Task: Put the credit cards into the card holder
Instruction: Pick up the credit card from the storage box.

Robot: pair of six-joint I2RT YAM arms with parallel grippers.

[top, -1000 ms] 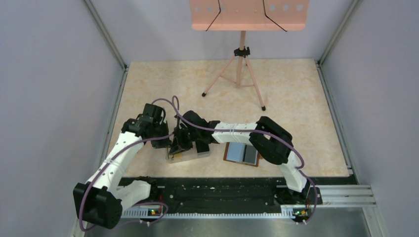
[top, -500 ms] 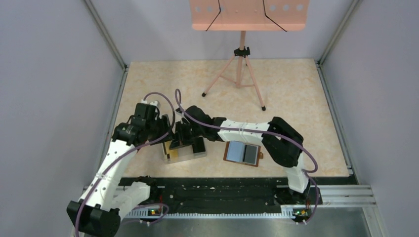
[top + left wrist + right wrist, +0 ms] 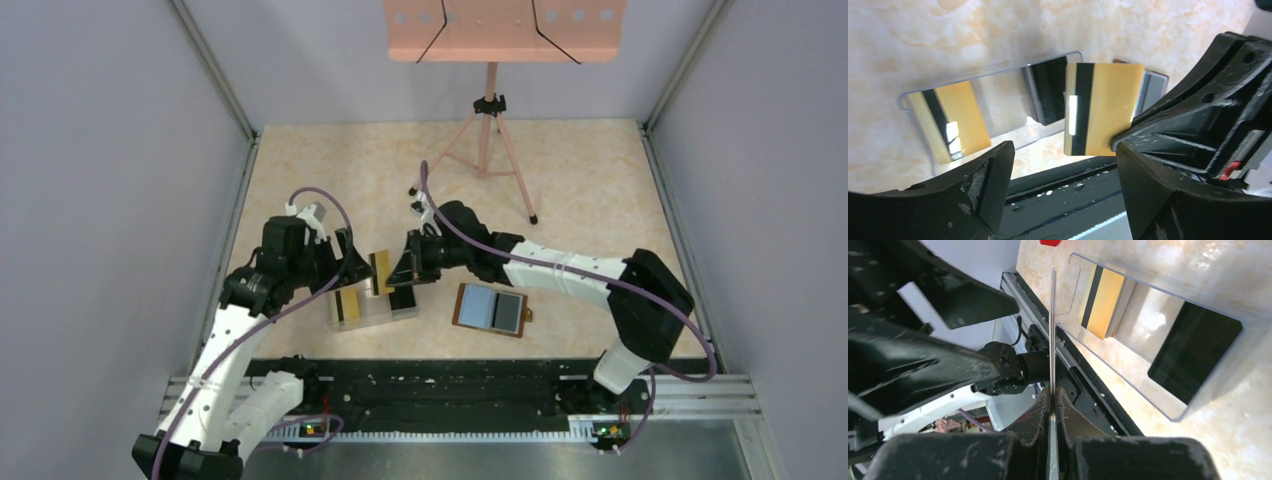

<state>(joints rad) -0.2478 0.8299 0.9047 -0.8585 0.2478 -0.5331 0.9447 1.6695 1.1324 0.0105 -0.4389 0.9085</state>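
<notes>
On the marbled surface the job looks barely begun. The clear tray sits near the front edge. Just to its right, apart from it, the brown card holder lies unfolded with its pale inside up; no card shows in it, though its pockets are too small to read. The right hand is pinched tight on the lower edge of one gold card, holding it upright above the tray and clear of it. That card has yet to travel to the card holder. The left hand hangs above the tray with its jaws wide apart, gripping and touching nothing. A second gold card and a black card lie flat in the tray, waiting.
</notes>
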